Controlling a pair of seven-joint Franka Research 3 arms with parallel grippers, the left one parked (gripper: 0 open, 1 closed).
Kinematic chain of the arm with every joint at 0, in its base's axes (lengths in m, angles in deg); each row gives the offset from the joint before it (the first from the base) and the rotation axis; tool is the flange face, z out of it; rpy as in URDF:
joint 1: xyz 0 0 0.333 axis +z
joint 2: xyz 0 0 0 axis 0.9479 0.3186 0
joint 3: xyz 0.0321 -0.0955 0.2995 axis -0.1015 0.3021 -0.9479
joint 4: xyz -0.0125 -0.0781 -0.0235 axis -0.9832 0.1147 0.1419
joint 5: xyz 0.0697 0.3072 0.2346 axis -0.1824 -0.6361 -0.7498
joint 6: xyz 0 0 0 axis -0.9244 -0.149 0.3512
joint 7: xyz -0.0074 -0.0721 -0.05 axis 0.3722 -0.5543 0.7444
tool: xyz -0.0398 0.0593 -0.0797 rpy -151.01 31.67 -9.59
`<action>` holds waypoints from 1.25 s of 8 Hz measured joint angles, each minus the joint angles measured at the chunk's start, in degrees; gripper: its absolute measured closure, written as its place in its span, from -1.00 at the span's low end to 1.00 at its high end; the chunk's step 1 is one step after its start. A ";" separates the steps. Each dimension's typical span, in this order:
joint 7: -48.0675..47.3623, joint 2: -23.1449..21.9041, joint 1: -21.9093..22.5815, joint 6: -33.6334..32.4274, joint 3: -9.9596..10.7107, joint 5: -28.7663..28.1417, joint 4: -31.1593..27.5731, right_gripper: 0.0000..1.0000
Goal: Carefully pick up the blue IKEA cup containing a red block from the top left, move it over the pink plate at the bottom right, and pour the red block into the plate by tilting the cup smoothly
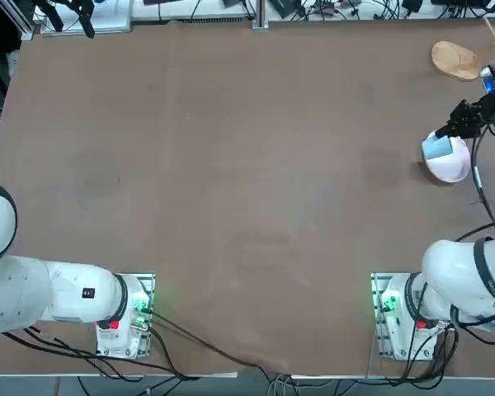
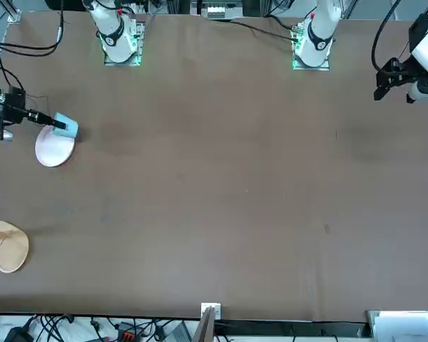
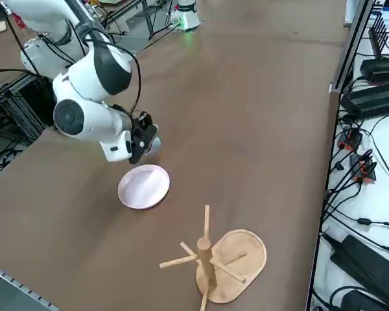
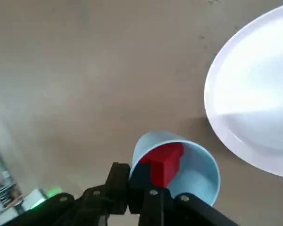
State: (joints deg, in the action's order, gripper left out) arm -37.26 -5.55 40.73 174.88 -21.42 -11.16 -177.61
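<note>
cup: the blue IKEA cup (image 4: 177,165) is up off the bench, hanging at the edge of the pink plate (image 1: 450,163), partly over its rim when you look from overhead. Wrist cam shows the mouth wide open to the lens, so it's leaning rather than standing straight.
block: the red block (image 4: 164,162) is sitting inside the cup against the wall on the jaw side, nothing spilled.
jaws: the right gripper (image 4: 140,188) is clamped shut on the cup's rim, one finger inside, one outside.
plate: flat on the bench near the right-hand edge, pale, almost white, and bare as far as the side cam shows.
arm: the right arm (image 3: 91,103) reaches out from its base and hangs over the bench just beside the plate; from the side cam its wrist hides most of the cup.
other stuff: a wooden mug tree on an oval base (image 3: 214,259) stands further along the same edge, well apart from the plate.
bench: brown surface (image 1: 231,165), nothing between cup and plate.
beyond the bench: cables and power strips (image 3: 369,84) along the far side.
</note>
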 joint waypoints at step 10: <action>17.31 13.20 -8.99 -18.40 -0.01 -9.80 11.44 0.95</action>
State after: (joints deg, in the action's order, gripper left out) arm -19.94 7.66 31.73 156.48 -21.43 -20.96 -166.18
